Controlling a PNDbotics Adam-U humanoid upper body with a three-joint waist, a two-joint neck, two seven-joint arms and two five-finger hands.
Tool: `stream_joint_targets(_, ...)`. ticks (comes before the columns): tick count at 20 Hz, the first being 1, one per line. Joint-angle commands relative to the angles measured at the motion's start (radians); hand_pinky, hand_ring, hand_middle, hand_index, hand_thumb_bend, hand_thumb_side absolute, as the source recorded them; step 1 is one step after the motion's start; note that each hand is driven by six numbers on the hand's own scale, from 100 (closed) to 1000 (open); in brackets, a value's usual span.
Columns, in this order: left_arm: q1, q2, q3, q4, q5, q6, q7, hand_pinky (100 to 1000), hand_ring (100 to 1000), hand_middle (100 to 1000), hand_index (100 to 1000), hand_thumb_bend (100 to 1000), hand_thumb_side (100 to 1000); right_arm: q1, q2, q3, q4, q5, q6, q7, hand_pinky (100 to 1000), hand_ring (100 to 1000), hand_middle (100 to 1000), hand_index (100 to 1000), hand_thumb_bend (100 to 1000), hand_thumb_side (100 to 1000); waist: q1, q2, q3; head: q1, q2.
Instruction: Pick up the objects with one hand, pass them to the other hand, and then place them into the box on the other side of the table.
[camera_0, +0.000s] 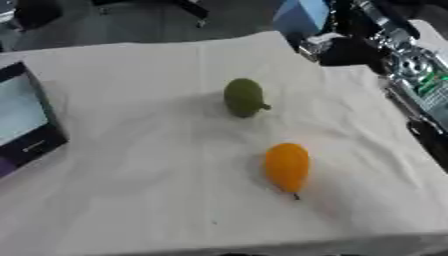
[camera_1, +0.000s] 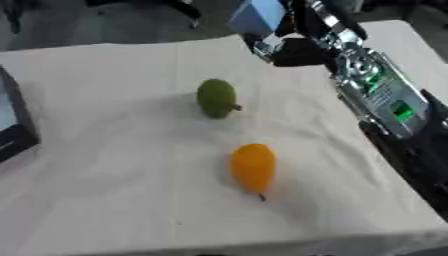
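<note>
Bench (camera_0: 122, 210) covered with a pale cloth, creased down the middle; camera tilted, so far edge runs askew.

Green fruit (camera_0: 243, 97), pear-like, lying on the cloth near centre, short stem pointing toward the robot's right. Nothing touching it.

Orange fruit (camera_0: 287, 167), elongated, lying nearer the front edge and slightly right of the green one, dark stem tip pointing toward the front. Apart from the green fruit, bare cloth between them. Nothing touching it either.

Box (camera_0: 26, 120) at the left edge of the bench: dark rim, pale inside, only partly in frame. Contents not discernible. Well apart from both fruits.

Right arm (camera_1: 376, 90) entering from the upper right corner, silver and black, with green parts showing on its housing; raised over the right side of the bench. Right hand (camera_1: 293, 50) dark, at the far right of the bench near its far edge, beyond and to the right of the green fruit, not in contact with either fruit. State of the fingers: closed on the blue object.

Blue boxy object (camera_1: 256, 16) held in the right hand, up above the bench.

Left hand only partly in view, at the upper left corner.

Floor grey beyond the bench, dark chair base (camera_0: 188, 7) at the top.
</note>
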Motion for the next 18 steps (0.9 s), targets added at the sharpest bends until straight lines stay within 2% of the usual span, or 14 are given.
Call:
stream_joint_targets(1,-0.033,0.035,-0.006,0.016,-0.018,0.018,-0.034,848,796,832,849,697,487,-0.026,-0.007,0.008,-0.025,0.015,0.0,0.011,730,644,418,492,273,100,0.013,-0.04,0.005,0.004,-0.016)
stream_joint_targets(8,-0.066,0.039,-0.044,0.067,-0.02,0.037,-0.096,851,799,833,856,712,465,-0.051,0.009,0.044,-0.043,0.028,0.004,0.03,730,641,417,492,273,100,0.014,-0.04,0.015,0.006,-0.022)
stream_joint_targets(18,-0.112,0.015,-0.095,0.152,0.0,0.036,-0.183,855,805,825,862,758,418,-0.082,0.03,0.086,-0.064,0.043,0.016,0.075,731,648,417,493,274,100,0.015,-0.037,0.026,-0.011,-0.01)
